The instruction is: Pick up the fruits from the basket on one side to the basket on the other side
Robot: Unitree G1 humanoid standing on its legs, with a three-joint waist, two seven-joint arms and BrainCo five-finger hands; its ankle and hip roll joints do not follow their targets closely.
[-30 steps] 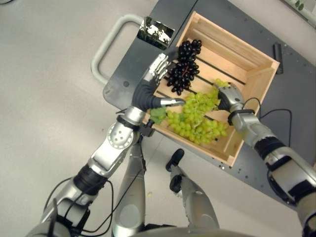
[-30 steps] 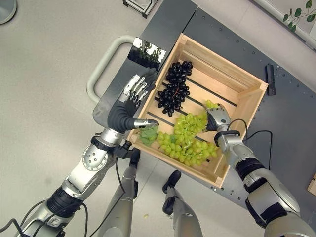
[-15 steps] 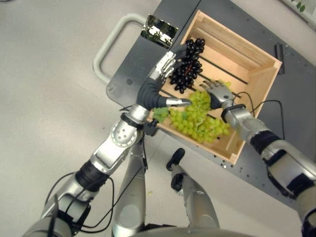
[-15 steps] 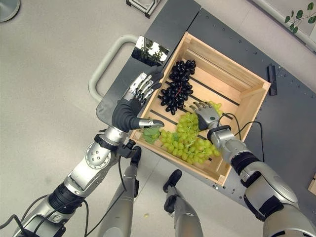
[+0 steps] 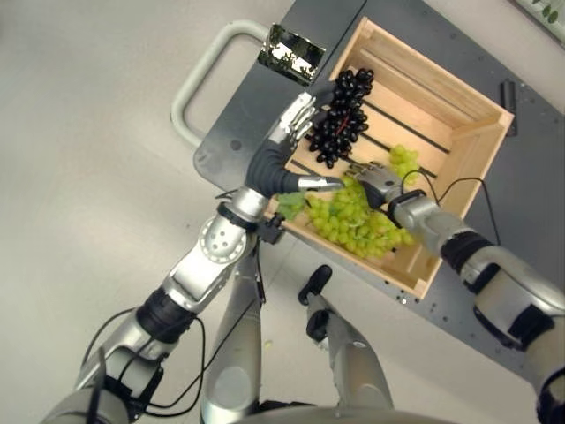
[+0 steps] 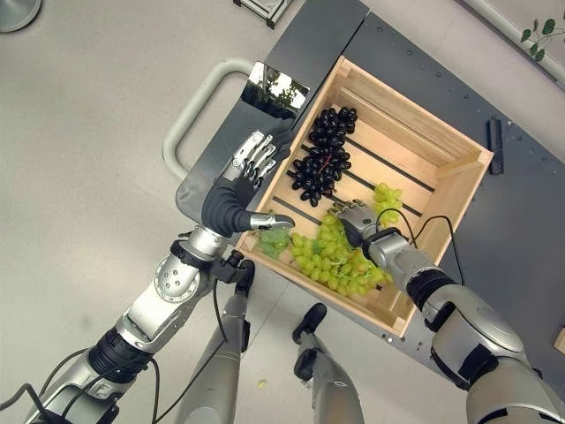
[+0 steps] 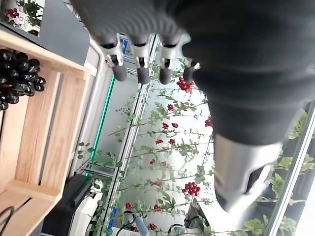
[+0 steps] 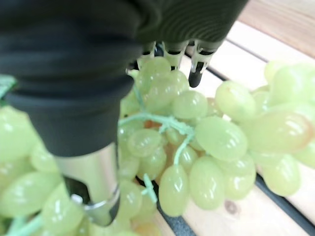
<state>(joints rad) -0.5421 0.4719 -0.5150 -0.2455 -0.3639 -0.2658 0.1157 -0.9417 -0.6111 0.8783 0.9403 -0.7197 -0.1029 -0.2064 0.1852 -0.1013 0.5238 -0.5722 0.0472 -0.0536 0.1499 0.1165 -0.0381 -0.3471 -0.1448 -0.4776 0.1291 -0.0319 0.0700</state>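
Right hand [image 6: 356, 221] sat w/ fingers spread open down into the green grapes [image 6: 335, 261], not yet closing on the bunch's far end. Bunch lay in the near corner of the wooden crate [image 6: 459, 190], w/ dark grapes [image 6: 320, 163] beside it toward the far-left wall. Left hand [image 6: 237, 190] was open, fingers straight, over the crate's left rim, holding nothing. Judged: the green bunch is soft, floppy, berries roll & detach easily; best taken at the stem [image 8: 162, 120], or cradled from below w/ both hands, not squeezed.
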